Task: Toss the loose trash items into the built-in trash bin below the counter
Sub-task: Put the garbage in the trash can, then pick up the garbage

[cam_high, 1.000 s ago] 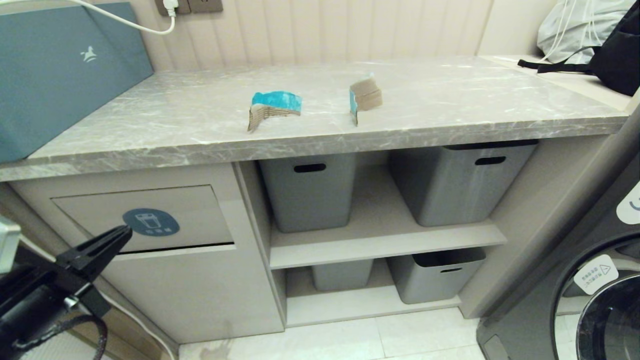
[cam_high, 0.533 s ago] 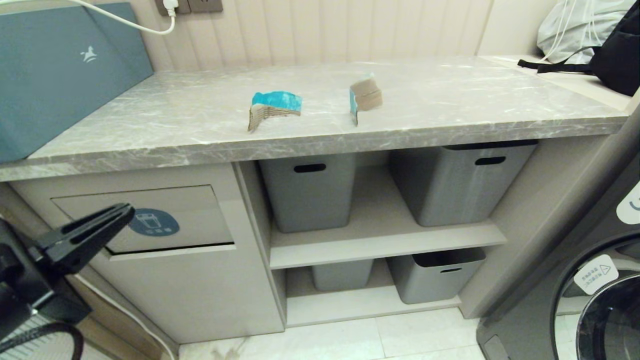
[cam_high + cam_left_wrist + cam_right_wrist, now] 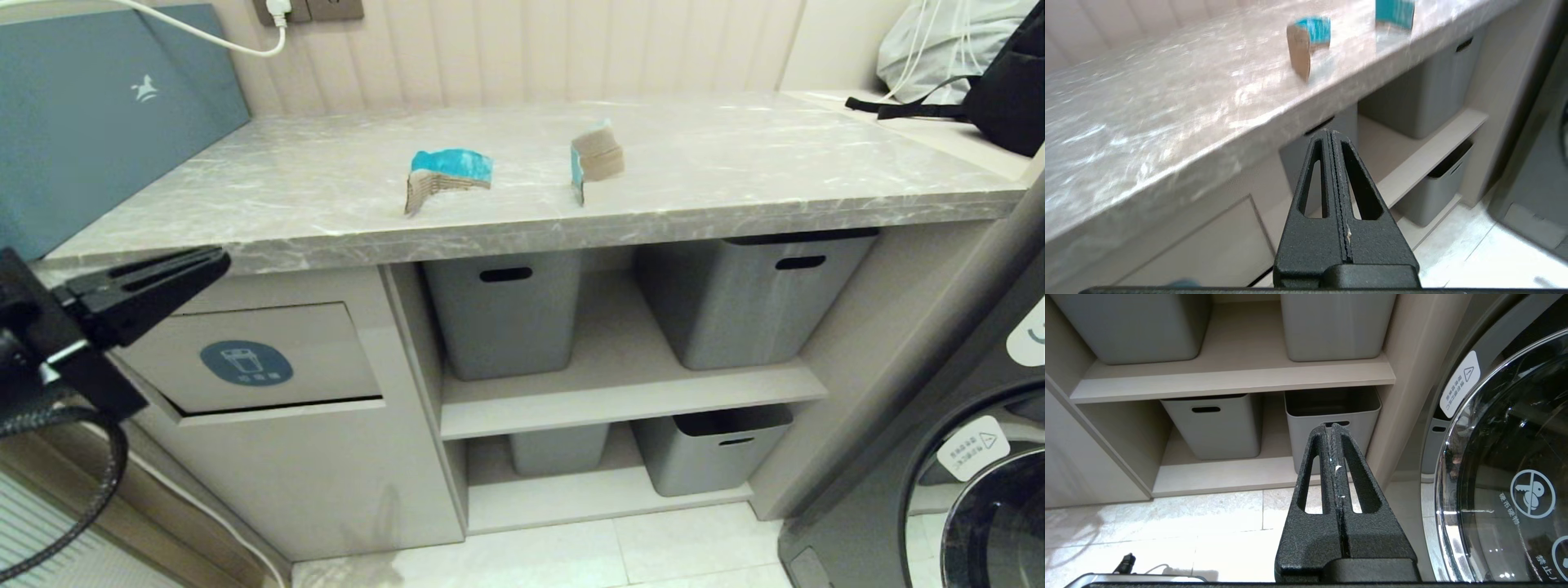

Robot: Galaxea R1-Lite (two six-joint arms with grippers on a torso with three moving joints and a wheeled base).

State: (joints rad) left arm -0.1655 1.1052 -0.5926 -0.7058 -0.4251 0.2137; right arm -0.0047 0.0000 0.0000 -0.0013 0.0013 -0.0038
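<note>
While scraps [image 3: 449, 175] stay, left hand [image 3: 214, 260] (closed) has risen.

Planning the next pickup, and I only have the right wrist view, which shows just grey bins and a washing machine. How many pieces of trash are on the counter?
Observer: Two torn corrugated cardboard pieces lie apart on the grey marble-patterned counter: a turquoise-faced scrap and, to its right, a mostly brown scrap.
Operator: Where is the left hand?
Observer: The left hand is shut and empty, level with the counter's front edge and left of both scraps.
Operator: And the trash bin?
Observer: Its beige tilting flap, marked with a round blue sticker, sits just below that hand and shows a dark gap along its lower edge.
</note>
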